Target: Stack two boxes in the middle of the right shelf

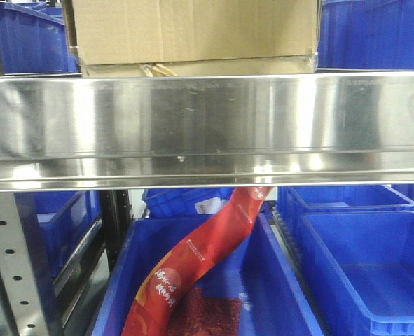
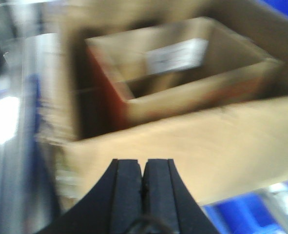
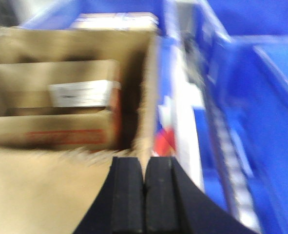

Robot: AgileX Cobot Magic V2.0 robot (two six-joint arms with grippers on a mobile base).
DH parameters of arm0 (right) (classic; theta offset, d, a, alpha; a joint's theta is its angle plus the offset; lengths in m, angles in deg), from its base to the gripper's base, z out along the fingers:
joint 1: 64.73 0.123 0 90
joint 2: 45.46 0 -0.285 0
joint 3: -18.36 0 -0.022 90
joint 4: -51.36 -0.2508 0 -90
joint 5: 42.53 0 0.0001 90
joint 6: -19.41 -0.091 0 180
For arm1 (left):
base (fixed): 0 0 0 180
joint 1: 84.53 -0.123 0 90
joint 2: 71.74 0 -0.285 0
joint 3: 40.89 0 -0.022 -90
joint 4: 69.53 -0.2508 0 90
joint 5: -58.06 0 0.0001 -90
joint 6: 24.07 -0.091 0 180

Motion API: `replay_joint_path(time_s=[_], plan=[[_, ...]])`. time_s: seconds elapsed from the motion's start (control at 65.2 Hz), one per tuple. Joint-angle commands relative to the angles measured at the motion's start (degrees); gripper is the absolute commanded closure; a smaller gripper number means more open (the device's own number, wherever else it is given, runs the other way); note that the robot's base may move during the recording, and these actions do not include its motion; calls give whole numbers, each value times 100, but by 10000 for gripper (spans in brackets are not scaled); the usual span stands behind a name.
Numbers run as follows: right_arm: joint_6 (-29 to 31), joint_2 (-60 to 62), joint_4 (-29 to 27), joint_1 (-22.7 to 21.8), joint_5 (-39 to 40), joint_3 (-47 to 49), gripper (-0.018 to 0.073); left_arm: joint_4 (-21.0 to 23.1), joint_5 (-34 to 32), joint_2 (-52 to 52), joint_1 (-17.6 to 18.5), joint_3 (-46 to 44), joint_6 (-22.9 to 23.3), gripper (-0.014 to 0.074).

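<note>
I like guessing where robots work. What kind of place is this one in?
Probably a storeroom or warehouse. A shiny metal shelf holds cardboard boxes, and big blue plastic bins sit below and beside it, like places where goods are kept and sorted.

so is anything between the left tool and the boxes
Nothing visible. In the left wrist view the left tool, its pads pressed together, sits just in front of the big box's near flap with no object between. The smaller box lies inside the open top. The view is blurred, so contact is unclear.
</note>
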Motion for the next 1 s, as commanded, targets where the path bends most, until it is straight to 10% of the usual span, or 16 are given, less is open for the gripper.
replay_joint_path(time_s=[0.0,0.368,0.982], plan=[[63,436,39,-108,950,-712,725,149,-1010,-502,18,647,-109,696],[-101,1785,39,-541,3343,-3378,725,460,-3701,-2982,-634,4365,-98,696],[-101,4269,39,-541,2707,-4757,725,427,-3364,-5975,-983,6139,-98,696]])
